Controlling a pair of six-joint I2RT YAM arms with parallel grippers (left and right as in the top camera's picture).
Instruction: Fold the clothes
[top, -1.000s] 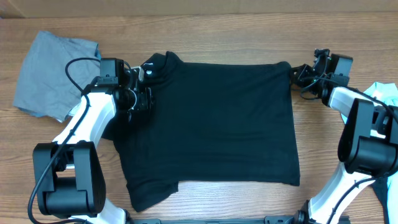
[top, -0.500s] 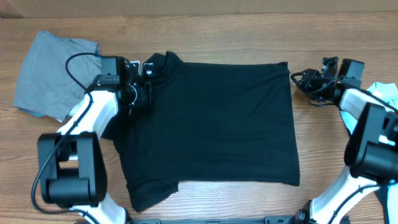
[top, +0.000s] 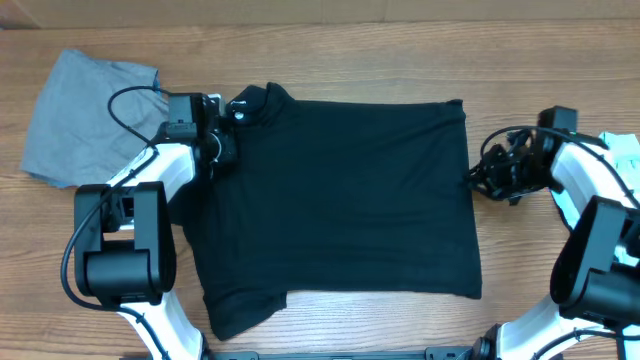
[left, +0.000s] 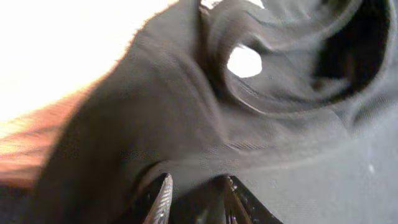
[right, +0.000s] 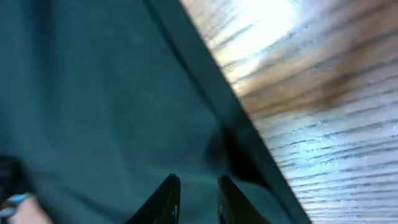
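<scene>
Overhead: black shirt flat, long axis left-right, collar end left.

the black shirt is lying spread flat in the middle, its collar sitting at the upper left and its hem facing right. the grey garment is lying rumpled at the far left. a light-blue garment is showing at the right edge.
</scene>
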